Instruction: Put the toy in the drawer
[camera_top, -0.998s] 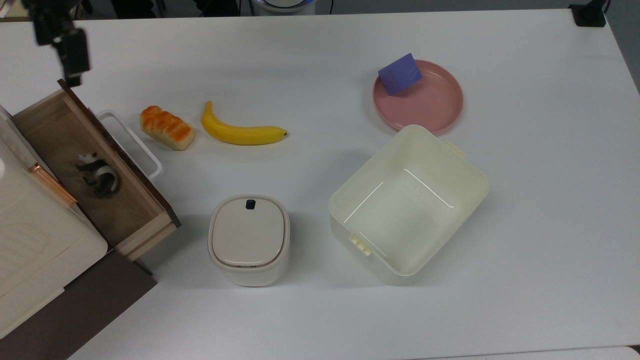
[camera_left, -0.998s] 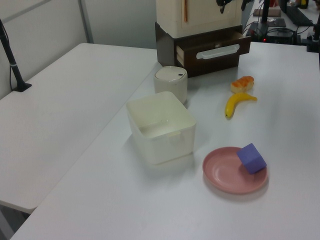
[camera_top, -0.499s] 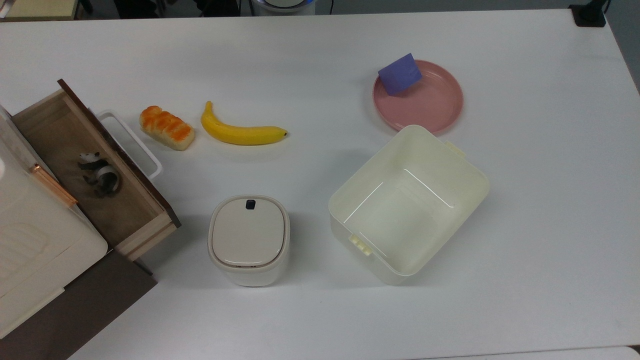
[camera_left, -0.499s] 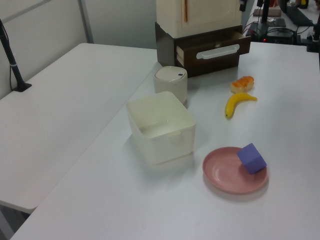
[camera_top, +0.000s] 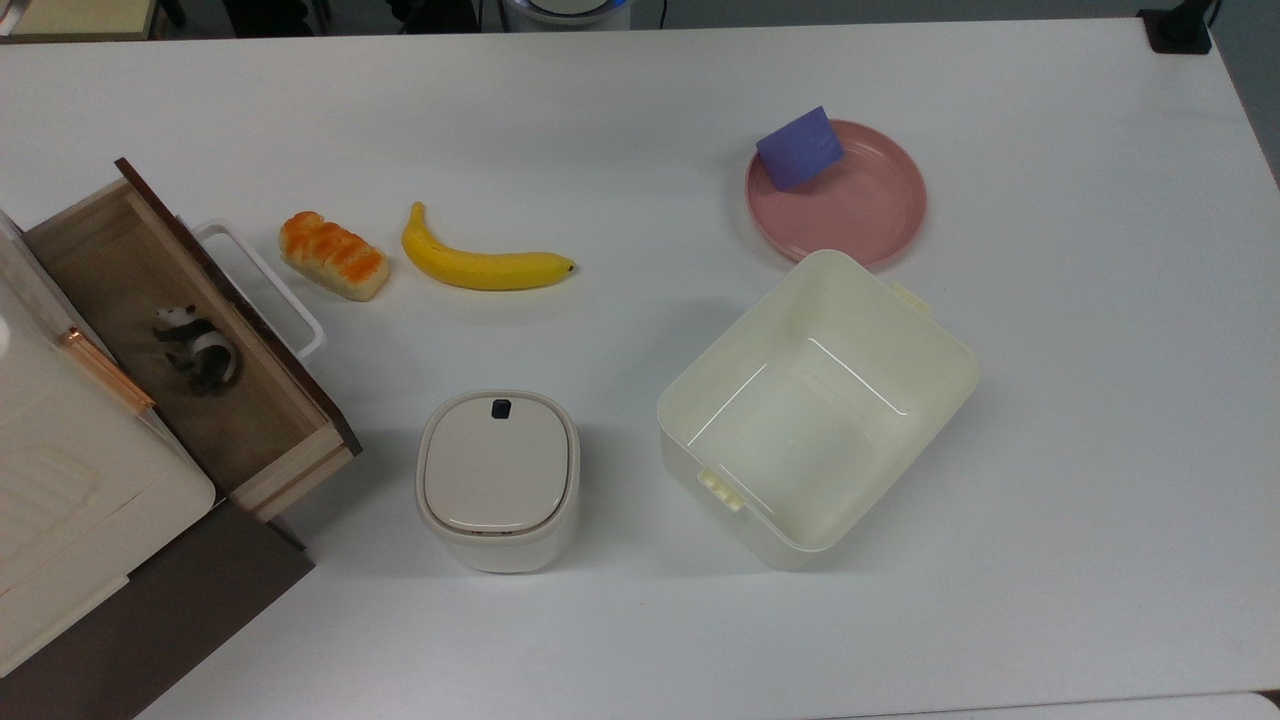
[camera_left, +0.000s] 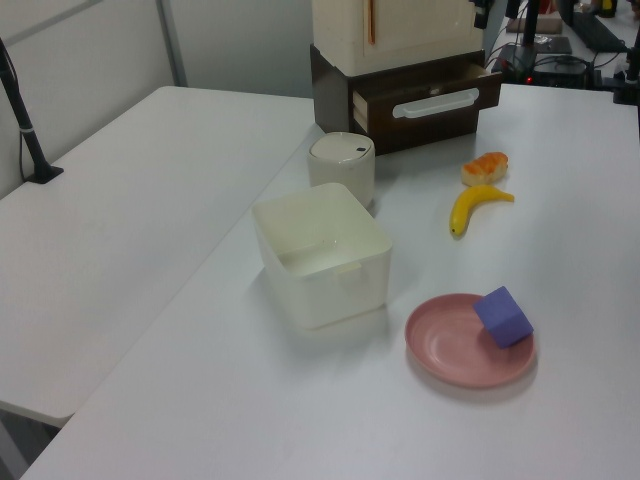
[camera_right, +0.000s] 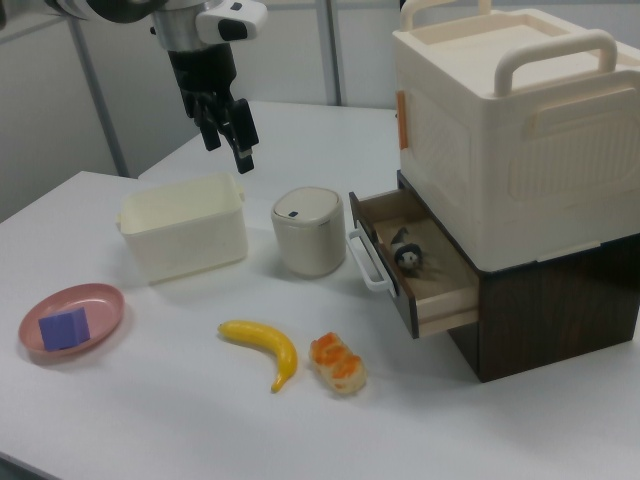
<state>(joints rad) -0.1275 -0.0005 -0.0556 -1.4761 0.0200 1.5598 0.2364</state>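
Toy (camera_top: 196, 345): we find the small black-and-white panda lying on its side on the brown bottom of the drawer (camera_top: 285, 455), nearer the front panel than the cabinet; in the right view the toy (camera_right: 408, 254) sits about midway along the open drawer (camera_right: 440, 303). We note the drawer pulled out from the dark brown base, its white loop handle (camera_top: 262, 286) facing the table (camera_top: 640, 110); in the left view the drawer (camera_left: 425, 103) shows its dark front under the cream carry box (camera_right: 520, 130) that rests on the cabinet.

In the right view we see the gripper (camera_right: 226, 128) raised high above the table, on the near side of the cream bin (camera_right: 183, 238), well apart from the drawer. Its two fingers point downward with a wide gap between them and nothing held.

On the table, in the top view, we record an orange bread-loaf toy (camera_top: 333, 256) just beside the handle, a banana (camera_top: 482, 263) next to it, a lidded cream canister (camera_top: 497, 480) in front of the drawer's corner, and the open cream bin (camera_top: 930, 390) to the top view's right of the canister. A pink plate (camera_top: 870, 205) stands just beyond the bin, with a purple cube (camera_top: 799, 148) resting on its edge.
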